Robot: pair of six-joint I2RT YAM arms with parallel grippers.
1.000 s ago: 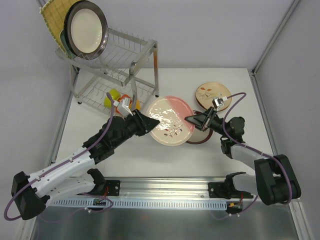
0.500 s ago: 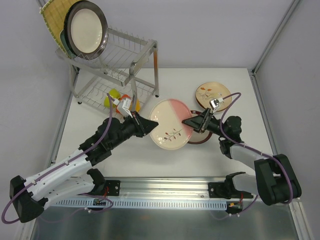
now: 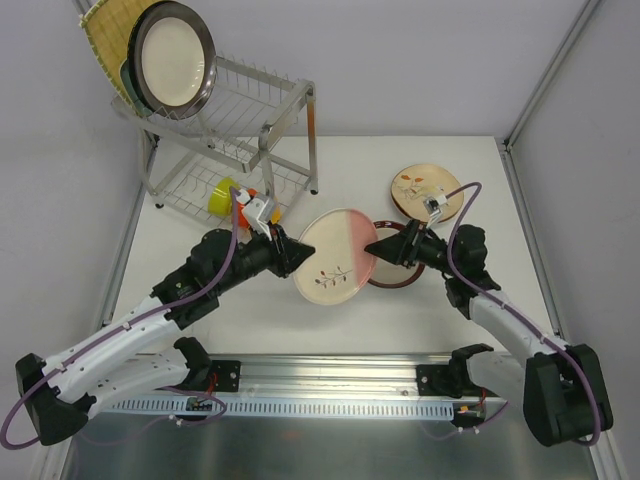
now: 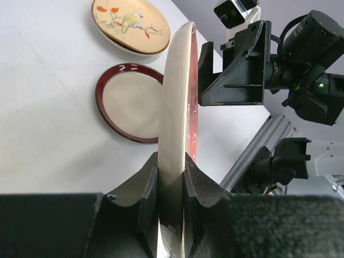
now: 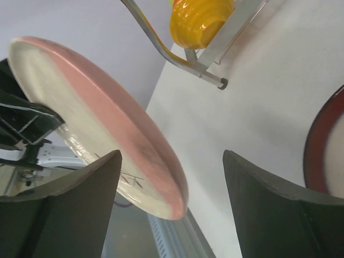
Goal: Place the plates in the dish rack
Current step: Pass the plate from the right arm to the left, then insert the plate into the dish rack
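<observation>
Left fingers [image 4: 141,193] clamped on the rim of pink-and-cream plate [image 3: 335,258]; right fingers [image 5: 269,204] spread wide, far rim between them.

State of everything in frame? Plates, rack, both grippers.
left gripper, shut on pink-and-cream plate
pink-and-cream plate, held on edge, off the table
right gripper, open, by that plate's rim
red-rimmed plate, flat on table
bird plate, flat on table
dish rack, partly loaded
dark-rimmed cream plate, upright in top tier
yellow woven plate, upright behind it
</observation>
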